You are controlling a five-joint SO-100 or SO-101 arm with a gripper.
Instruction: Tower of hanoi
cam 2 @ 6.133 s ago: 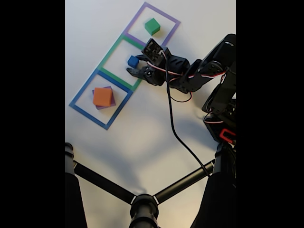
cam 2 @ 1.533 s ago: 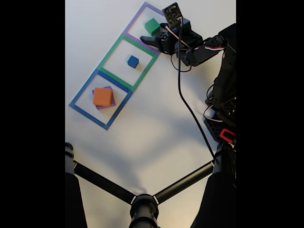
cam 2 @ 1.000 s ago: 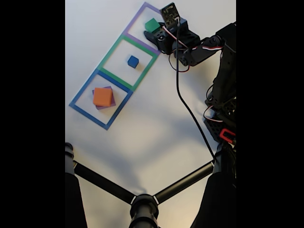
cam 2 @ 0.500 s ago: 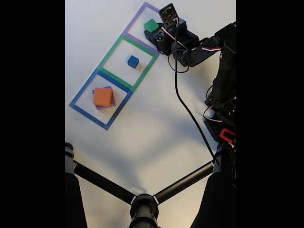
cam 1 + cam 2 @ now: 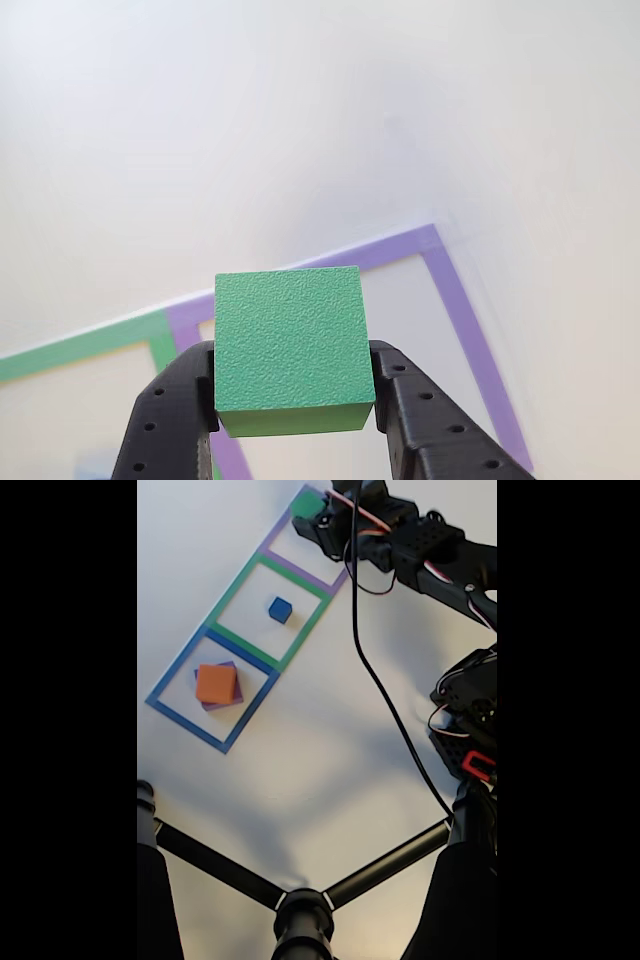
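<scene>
Green block (image 5: 290, 345), pebbled foam top, darker front face, square-edged: clamped betw. the two black fingers (image 5: 168, 425) of the gripper (image 5: 292, 420), above the purple taped outline (image 5: 462, 320). In fixed view the block (image 5: 306, 502) sits at the gripper (image 5: 316, 510) near frame top, over that outline's far end. Blue cube (image 5: 280, 609) lies inside green outline (image 5: 227, 587). Orange block (image 5: 216, 684) rests on flat purple block (image 5: 233, 696), slightly askew, within blue outline (image 5: 176, 670). White table (image 5: 300, 770).

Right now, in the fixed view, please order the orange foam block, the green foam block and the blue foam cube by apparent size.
1. Orange foam block, largest.
2. Green foam block, held by the gripper; being lifted nearer the camera may enlarge it.
3. Blue foam cube, smallest.
</scene>
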